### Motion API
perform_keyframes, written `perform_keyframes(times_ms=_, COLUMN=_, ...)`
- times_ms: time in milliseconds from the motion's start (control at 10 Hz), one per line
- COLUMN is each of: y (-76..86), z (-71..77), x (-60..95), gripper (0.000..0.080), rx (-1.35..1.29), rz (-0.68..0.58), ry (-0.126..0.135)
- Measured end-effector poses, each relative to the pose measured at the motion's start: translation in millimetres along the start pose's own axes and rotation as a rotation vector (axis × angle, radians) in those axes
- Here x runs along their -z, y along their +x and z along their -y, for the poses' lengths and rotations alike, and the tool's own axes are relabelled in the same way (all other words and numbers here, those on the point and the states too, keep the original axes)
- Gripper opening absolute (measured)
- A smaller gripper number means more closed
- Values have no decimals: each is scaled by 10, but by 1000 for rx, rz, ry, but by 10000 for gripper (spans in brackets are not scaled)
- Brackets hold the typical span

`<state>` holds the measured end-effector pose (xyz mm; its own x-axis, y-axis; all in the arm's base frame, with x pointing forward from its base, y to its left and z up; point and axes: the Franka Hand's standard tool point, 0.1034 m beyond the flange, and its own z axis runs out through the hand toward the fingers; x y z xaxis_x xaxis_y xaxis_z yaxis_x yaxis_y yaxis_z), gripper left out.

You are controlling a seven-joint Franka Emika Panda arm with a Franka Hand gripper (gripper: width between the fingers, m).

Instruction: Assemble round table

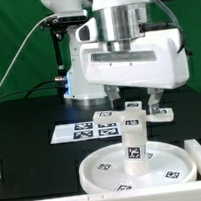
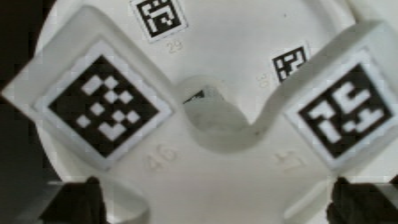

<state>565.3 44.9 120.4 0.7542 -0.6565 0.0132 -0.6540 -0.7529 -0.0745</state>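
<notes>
Disc w/ leg upright (centred) — pincer spread above, foot seemingly between fingers.

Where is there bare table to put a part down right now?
Free: black table on the exterior view's left, bordered by marker board and round disc. Crowded: centre, where the gripper hangs over the leg standing upright on the disc.

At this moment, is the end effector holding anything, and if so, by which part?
Nothing is held. The end effector hangs open above the leg, which stands upright on the round disc, its fingers clear of the leg's top.
</notes>
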Motion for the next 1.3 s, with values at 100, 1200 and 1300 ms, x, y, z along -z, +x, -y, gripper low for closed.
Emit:
perform_keyframes(times_ms=100, y=-5, z=9, x=43, gripper=646, rx=169, rz=4, ry=-1)
perform_keyframes(times_ms=1200, y=-112, z=89, x=-23, gripper=648, rx=1331, rz=-31, ry=-46)
perform_keyframes(times_ms=1300, y=-99, z=76, x=-23, gripper=648, rx=1378, rz=-30, ry=-50)
